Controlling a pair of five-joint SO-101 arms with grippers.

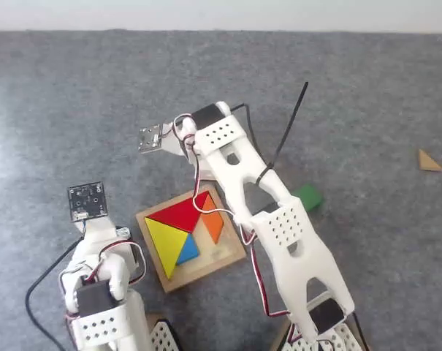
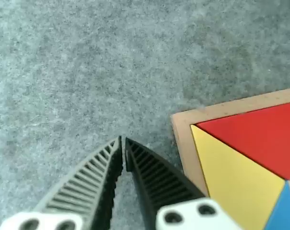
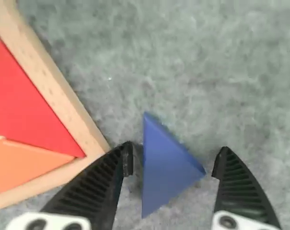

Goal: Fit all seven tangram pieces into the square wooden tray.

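Note:
The square wooden tray (image 1: 222, 254) holds a red triangle (image 1: 180, 213), a yellow triangle (image 1: 166, 241), a small blue triangle (image 1: 188, 251) and an orange piece (image 1: 213, 223). Just outside the tray's rim (image 3: 53, 91), a darker blue triangle (image 3: 166, 165) lies flat on the carpet. My right gripper (image 3: 176, 160) is open, one finger on each side of it. My left gripper (image 2: 121, 141) is shut on nothing, low over the carpet beside a tray corner (image 2: 183, 127). A green piece (image 1: 307, 196) lies right of the tray, and a tan triangle (image 1: 427, 161) sits far right.
The right arm (image 1: 242, 175) stretches over the tray's far corner and hides the carpet under it in the high view. The left arm (image 1: 96, 248) stands folded at the tray's left. Grey carpet covers the whole surface, with open room at the back and left.

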